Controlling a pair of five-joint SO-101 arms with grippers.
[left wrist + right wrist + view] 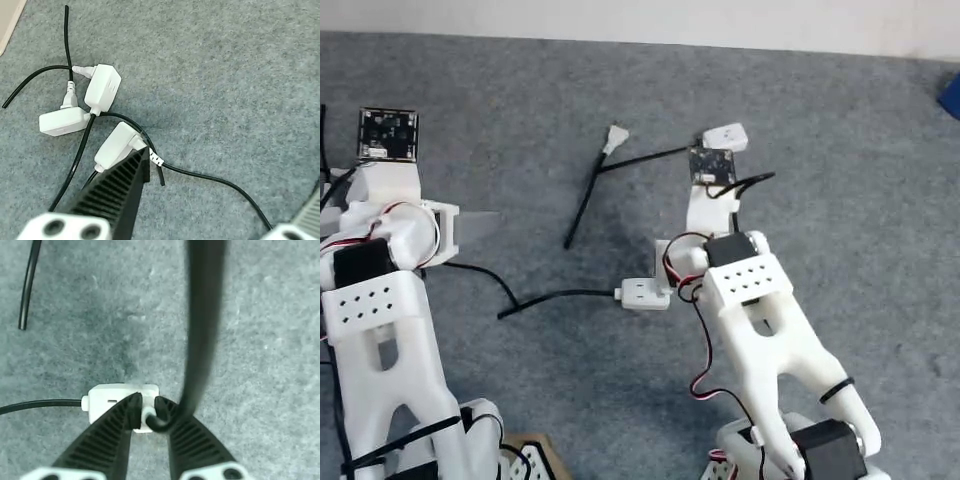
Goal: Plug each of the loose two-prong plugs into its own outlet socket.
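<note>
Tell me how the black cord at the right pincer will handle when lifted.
Likely floppy: the black cord arcs up from the plug in the right pincer. Thin, so probably light; its curl may tug the plug off line at the white socket.

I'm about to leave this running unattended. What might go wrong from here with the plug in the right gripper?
The socket block lies loose on the carpet, so the right gripper's push may slide it instead of seating the plug. The plug's black cable rises past the fingers and could twist the plug off line or snag.
</note>
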